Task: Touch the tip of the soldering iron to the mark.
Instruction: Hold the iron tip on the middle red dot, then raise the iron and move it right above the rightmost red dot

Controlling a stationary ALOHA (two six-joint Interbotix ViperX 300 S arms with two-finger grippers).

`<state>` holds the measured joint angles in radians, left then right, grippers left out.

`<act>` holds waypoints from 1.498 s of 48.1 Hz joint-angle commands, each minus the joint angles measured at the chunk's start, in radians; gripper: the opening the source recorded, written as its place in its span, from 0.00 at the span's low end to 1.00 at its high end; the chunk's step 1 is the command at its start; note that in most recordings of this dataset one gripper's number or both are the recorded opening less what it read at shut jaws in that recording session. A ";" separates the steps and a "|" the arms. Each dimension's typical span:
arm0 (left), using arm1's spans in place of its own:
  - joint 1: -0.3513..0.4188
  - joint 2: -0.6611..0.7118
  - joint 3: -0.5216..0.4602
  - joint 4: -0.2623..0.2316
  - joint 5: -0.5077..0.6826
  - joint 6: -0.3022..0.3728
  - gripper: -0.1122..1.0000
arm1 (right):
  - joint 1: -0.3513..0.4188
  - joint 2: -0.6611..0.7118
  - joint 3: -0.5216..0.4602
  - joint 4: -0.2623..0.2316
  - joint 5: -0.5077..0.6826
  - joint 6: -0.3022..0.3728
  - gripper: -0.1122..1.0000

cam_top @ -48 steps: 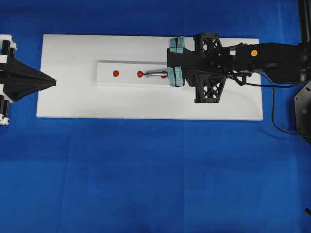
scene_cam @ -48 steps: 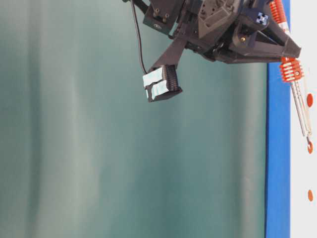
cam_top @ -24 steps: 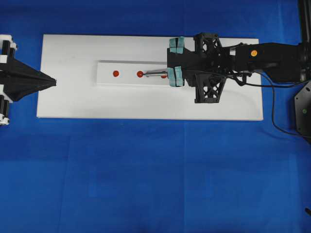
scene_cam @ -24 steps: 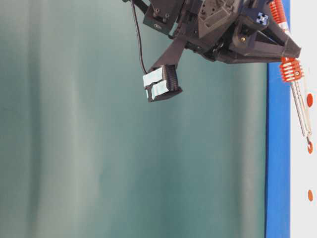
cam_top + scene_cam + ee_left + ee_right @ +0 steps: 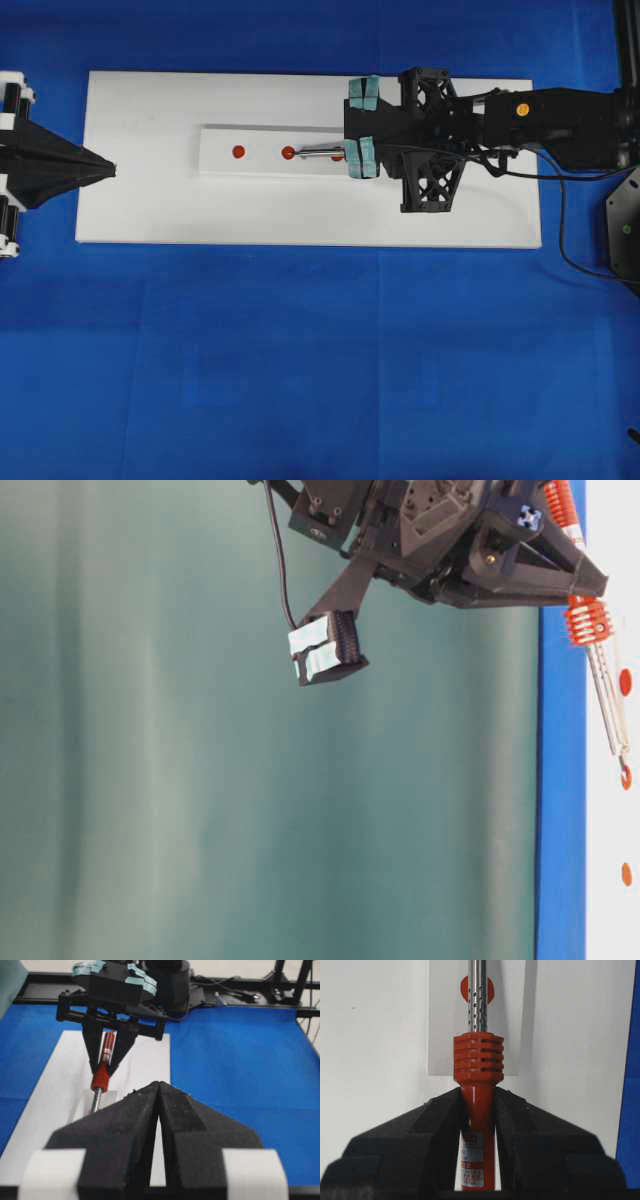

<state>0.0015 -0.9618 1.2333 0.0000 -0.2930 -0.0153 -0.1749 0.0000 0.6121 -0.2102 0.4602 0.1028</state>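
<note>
The soldering iron (image 5: 476, 1110), with its orange-red ribbed handle and silver shaft, is held by my right gripper (image 5: 477, 1094), whose jaws are shut on the handle. From overhead its shaft (image 5: 318, 153) points left along a white strip (image 5: 262, 165) bearing three red marks. The tip sits at the right edge of the middle mark (image 5: 288, 153); in the table-level view the tip (image 5: 624, 767) meets that mark (image 5: 627, 778). The shaft crosses over the nearest mark (image 5: 465, 989). My left gripper (image 5: 112, 168) rests shut and empty at the board's left edge, also seen as my left gripper (image 5: 158, 1086).
The strip lies on a white board (image 5: 150, 210) set on blue cloth (image 5: 320, 350). The far-left mark (image 5: 238, 152) is uncovered. A black cord (image 5: 565, 230) loops off the right arm. The right arm's wrist frame (image 5: 425, 140) hangs over the board's right half.
</note>
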 commanded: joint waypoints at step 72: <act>0.002 0.003 -0.008 0.002 -0.011 -0.026 0.10 | 0.006 -0.296 -0.137 -0.014 0.268 -0.002 0.16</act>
<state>0.0015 -0.9633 1.2333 0.0000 -0.2930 -0.0399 -0.1703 -0.2746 0.4955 -0.2209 0.7271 0.1012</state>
